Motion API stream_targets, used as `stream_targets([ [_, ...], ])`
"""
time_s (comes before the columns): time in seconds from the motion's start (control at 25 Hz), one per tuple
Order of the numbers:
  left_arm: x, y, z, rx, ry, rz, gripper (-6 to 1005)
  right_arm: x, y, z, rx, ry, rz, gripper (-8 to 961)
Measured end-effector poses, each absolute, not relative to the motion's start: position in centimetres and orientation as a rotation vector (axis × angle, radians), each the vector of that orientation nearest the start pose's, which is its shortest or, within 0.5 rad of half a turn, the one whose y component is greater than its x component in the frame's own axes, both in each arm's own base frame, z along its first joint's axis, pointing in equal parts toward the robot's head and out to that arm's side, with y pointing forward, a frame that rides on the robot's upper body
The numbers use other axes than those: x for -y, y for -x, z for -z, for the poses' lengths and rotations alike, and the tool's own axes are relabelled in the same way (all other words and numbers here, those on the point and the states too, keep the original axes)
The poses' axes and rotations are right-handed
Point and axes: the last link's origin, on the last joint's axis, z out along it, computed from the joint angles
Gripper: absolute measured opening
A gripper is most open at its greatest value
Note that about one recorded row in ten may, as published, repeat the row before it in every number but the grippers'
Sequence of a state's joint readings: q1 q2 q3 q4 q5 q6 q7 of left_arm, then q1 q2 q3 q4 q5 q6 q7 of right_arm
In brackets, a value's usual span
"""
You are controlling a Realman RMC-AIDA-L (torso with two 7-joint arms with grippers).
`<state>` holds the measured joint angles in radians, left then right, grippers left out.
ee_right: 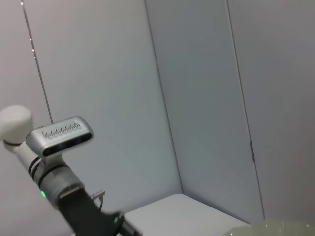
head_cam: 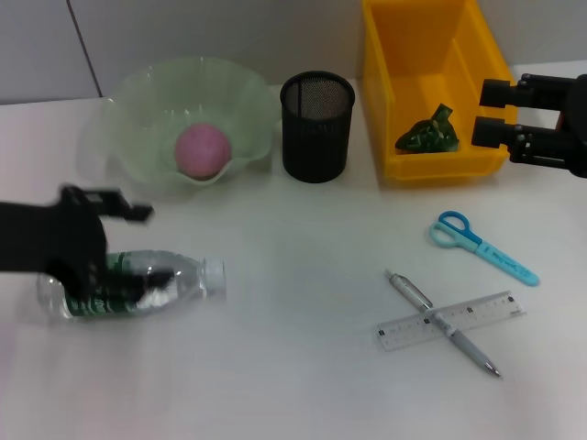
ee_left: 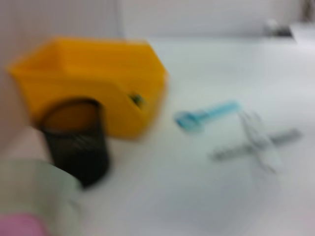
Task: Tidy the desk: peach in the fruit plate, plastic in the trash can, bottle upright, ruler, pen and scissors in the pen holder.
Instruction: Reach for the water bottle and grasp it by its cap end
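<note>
The white desk (head_cam: 293, 385) carried everything, and the largest item on it, the yellow plastic trash bin (head_cam: 431, 165) at the far right, already held the crumpled green plastic wrapper (head_cam: 428, 133). Beside it to the left stood the pale green ruffled fruit bowl (head_cam: 248, 101) with the pink peach (head_cam: 202, 150) resting inside, so those two steps looked done. The step in hand appeared to be the clear plastic water bottle with a green label and white cap (head_cam: 188, 280), which lay on its side at the near left. The left gripper (head_cam: 101, 266) sat over the bottle's base end, its fingers seemingly astride the body, though whether they had closed on it could not be told. The next move probably called for a firm grip and a tilt onto the base. The right gripper (head_cam: 491, 115) hovered by the bin's right wall with its fingers parted and empty. The black mesh pen holder (head_cam: 316, 126) stood empty between bowl and bin; the blue-handled scissors (head_cam: 481, 246), the clear ruler (head_cam: 477, 316) and the silver pen (head_cam: 408, 291) crossing it lay well apart from the bottle, obstructing nothing.
</note>
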<state>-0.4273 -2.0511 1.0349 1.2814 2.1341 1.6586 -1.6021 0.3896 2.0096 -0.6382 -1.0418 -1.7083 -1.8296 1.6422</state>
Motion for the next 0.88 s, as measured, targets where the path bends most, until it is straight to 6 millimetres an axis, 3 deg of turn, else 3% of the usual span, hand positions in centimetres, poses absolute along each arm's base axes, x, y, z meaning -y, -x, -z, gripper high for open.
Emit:
stream_targets([
  [0.12,-32.9,21.5,-3.5,0.174,2.938,-0.029,820,-31.1,-23.8,-11.5,-0.486,2.602,-0.947,615],
  [0.2,-33.3,20.6,-1.8,0.160,2.968,-0.160,819,-31.3,-23.6,-11.3,-0.482,2.617,-0.934,615],
  [0.28,-33.4,20.1,-1.0,0.138,2.983,-0.192,819,-31.4,-23.5,-11.3,-0.483,2.621,-0.929,615],
  [0.88,-33.9,17.2,0.7,-0.014,2.952,-0.227,818,-31.7,-24.0,-10.6,-0.534,2.625,-0.924,615],
])
